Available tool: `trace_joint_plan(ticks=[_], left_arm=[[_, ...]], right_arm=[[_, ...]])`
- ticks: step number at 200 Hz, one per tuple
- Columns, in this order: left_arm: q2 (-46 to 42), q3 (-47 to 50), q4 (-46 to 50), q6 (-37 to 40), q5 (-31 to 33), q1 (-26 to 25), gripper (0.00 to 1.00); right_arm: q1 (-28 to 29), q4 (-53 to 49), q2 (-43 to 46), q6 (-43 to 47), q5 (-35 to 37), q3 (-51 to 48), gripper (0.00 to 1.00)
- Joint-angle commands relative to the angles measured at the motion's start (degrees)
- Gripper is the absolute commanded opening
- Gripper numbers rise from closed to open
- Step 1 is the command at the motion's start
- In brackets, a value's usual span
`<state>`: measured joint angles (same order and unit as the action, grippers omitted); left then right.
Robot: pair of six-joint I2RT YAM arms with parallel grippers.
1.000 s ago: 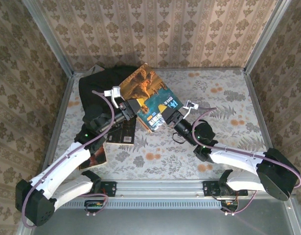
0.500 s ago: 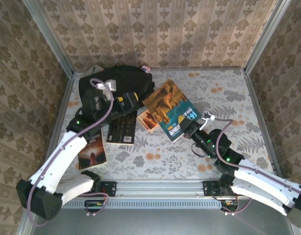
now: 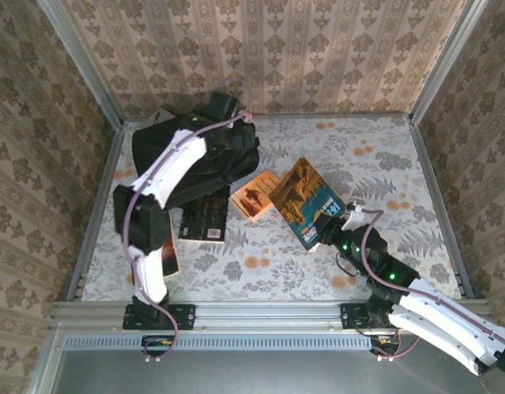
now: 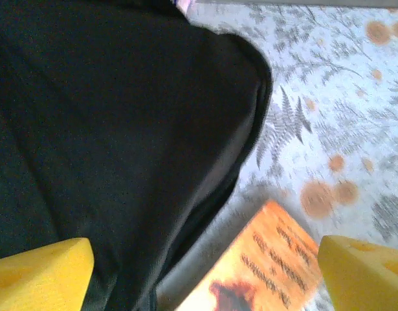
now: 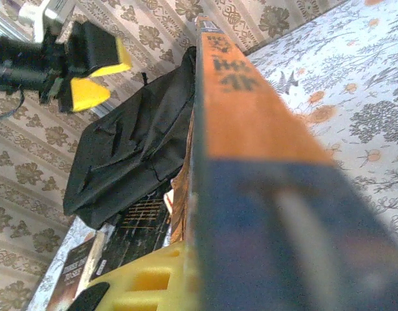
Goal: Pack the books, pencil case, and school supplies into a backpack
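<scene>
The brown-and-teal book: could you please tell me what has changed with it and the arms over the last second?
The left gripper let go of the brown-and-teal book, opened and reached away over the backpack. The right gripper, still shut on it, drew it right and nearer. The backpack and black book stayed put.

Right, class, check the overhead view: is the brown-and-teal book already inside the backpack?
No, the right gripper holds the brown-and-teal book well to the right of the backpack.
</scene>
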<state>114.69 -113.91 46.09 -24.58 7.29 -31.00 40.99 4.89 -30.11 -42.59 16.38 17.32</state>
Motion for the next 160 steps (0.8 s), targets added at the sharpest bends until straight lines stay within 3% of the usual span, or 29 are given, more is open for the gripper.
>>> trace_joint_plan(ticks=[1, 39, 74, 94, 114, 160], left_arm=[[8.8, -14.1, 12.5, 4.9, 17.3, -3.6, 0.95], [24.0, -34.0, 15.4, 9.7, 24.0, -5.1, 1.0], [27.5, -34.4, 11.5, 11.1, 24.7, -4.0, 0.99], [28.6, -34.0, 10.2, 11.3, 24.1, -3.2, 0.92], [28.6, -32.8, 9.2, 10.6, 20.3, -2.3, 0.75], [27.3, -30.1, 6.7, 9.7, 8.0, -0.4, 0.0]], right_arm=[[-1.4, 3.6, 1.4, 1.9, 0.9, -1.1, 0.0], [-4.4, 5.9, 0.7, -0.2, -2.6, -3.3, 0.0], [-6.9, 6.1, 0.2, -1.9, -5.4, -4.3, 0.0], [-7.5, 6.7, 0.1, -2.5, -5.7, -5.1, 0.0], [-7.9, 7.3, -0.7, -3.3, -6.4, -5.5, 0.0], [-8.1, 7.5, -0.8, -4.1, -7.0, -5.7, 0.0]])
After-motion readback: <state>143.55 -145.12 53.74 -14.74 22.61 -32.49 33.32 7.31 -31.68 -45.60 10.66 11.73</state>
